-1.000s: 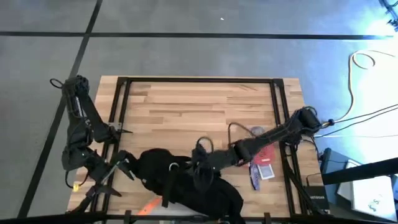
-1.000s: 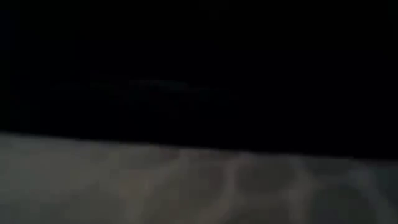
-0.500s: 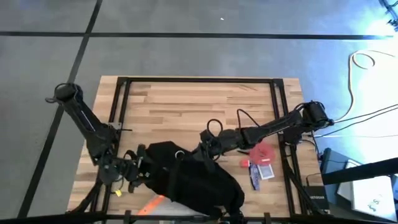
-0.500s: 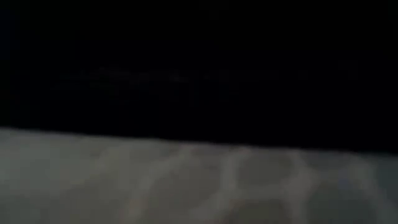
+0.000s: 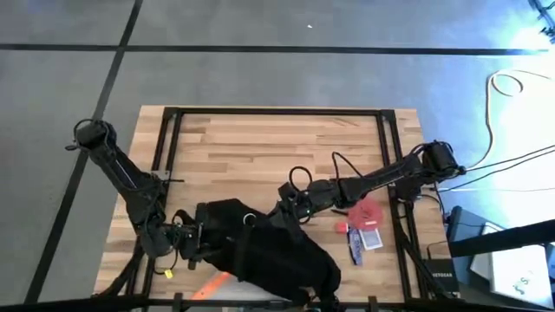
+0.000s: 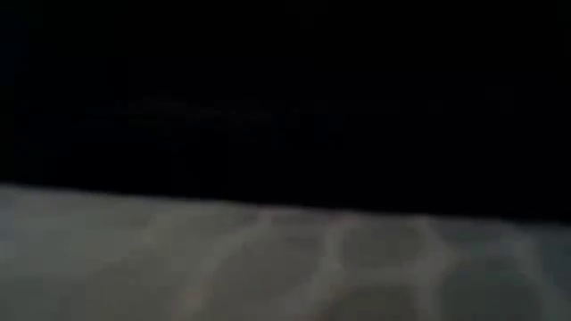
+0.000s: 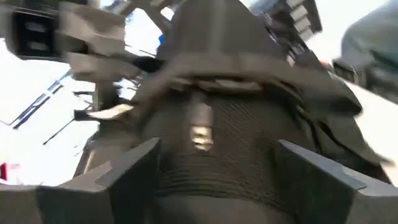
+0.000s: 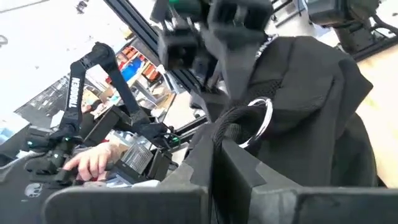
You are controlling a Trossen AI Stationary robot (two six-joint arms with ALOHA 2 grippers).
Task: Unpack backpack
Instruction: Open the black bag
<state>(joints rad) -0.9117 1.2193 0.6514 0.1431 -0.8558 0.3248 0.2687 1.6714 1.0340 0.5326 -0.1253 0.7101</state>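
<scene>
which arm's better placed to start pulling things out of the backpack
Probably the left. Its gripper is open at one end of the backpack, while the right gripper is shut on the backpack's fabric and busy holding it.

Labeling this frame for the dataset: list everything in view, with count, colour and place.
backpack: 1, black, near table edge, centre.
red item: 1, red, flat on table, right of backpack.
small items: a few, purple, white and red, nearer than the red item.
orange strip: 1, orange, at backpack's near-left side.
table: 1, light wood, black frame.
person's hand: 1, beyond table, right wrist view.
left gripper: at backpack's left end, open.
right gripper: shut on backpack's top.
</scene>
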